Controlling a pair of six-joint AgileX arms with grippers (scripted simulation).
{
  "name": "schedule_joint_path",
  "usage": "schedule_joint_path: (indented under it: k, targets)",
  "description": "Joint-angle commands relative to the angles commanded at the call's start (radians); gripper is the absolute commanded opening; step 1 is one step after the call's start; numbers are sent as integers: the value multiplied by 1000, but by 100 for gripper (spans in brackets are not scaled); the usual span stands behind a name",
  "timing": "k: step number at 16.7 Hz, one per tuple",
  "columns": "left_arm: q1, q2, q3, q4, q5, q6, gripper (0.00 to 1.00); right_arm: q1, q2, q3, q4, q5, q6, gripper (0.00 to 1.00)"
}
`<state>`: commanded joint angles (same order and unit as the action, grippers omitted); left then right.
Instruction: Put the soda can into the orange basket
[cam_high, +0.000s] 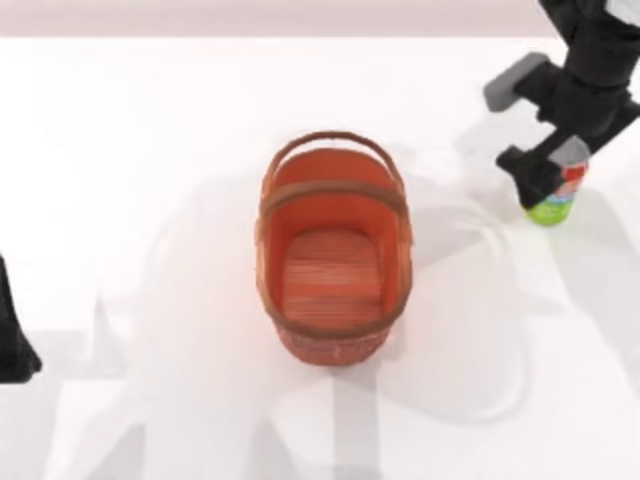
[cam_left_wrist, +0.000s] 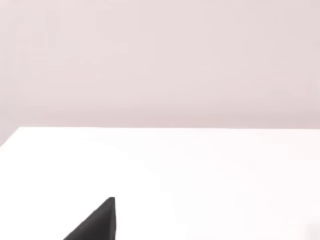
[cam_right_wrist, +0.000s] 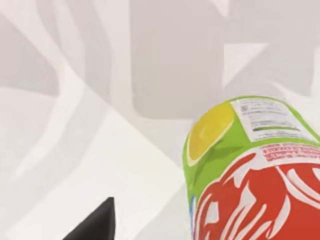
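Soda can under right tool

Bare counter all round orange basket. Arched handle spans its far half; near half open from above. Soda can well right.

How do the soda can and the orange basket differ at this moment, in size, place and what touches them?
Size: the soda can is far smaller than the orange basket. Place: the basket stands mid-table, the can near the table's right side. Contact: the right tool is down over the can's top, while nothing touches the basket; the left arm is parked at the left edge. Contents: the basket holds nothing. Both are reddish and rest apart from each other.
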<state>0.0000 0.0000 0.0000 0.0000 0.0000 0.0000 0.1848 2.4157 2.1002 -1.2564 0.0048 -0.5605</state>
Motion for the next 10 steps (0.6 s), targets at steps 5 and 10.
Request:
schedule_joint_path:
  k: [5, 10]
  targets:
    - [0, 0, 0, 0, 0, 0, 100, 0, 1, -22, 22, 0, 0, 100]
    - [0, 0, 0, 0, 0, 0, 100, 0, 1, -22, 22, 0, 0, 62]
